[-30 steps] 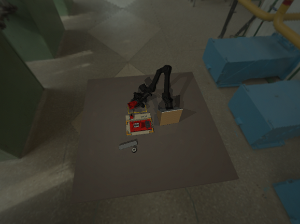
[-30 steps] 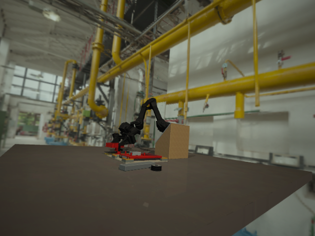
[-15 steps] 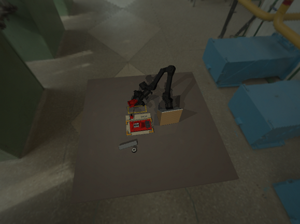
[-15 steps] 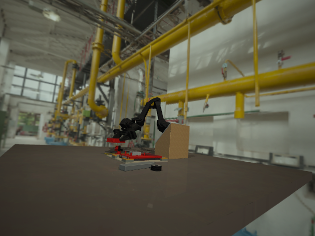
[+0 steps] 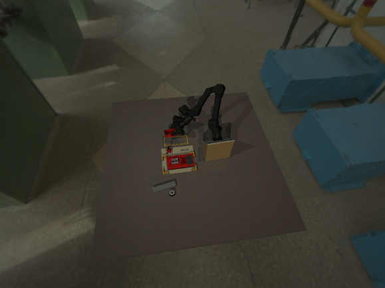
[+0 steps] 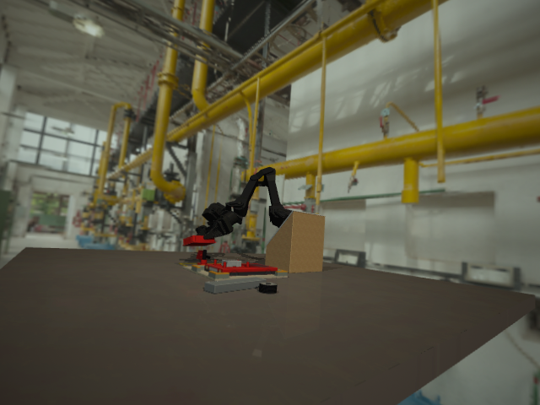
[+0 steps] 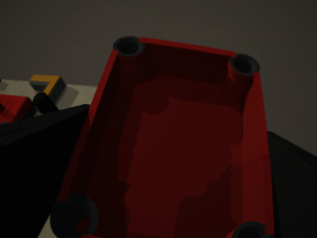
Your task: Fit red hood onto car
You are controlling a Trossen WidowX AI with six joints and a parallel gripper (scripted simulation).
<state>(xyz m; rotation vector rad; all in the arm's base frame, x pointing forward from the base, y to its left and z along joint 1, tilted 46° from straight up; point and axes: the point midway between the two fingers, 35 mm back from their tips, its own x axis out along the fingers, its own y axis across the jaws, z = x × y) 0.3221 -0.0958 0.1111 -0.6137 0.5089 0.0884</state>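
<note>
The red hood (image 5: 169,133) (image 6: 197,240) (image 7: 173,149) is held above the table. Its open inside and corner holes face the wrist camera, roof away from it. My gripper (image 5: 175,131) (image 6: 207,237) (image 7: 176,128) is shut on the hood, with one finger against each long side. The red chassis (image 5: 181,165) (image 6: 257,268) sits in the cream jig (image 5: 177,171) with its grey engine block (image 5: 174,160) (image 6: 231,263) on the deck. Upright pegs (image 6: 247,264) show around the engine; not all can be made out. The hood is behind the jig, not over the chassis.
A small red holder (image 5: 168,150) (image 6: 201,256) with a black upright part stands on the jig's back edge. A wooden block (image 5: 218,151) (image 6: 307,241) stands right of the jig. A grey bar (image 5: 164,186) (image 6: 235,285) and a black wheel (image 5: 172,192) (image 6: 267,288) lie in front.
</note>
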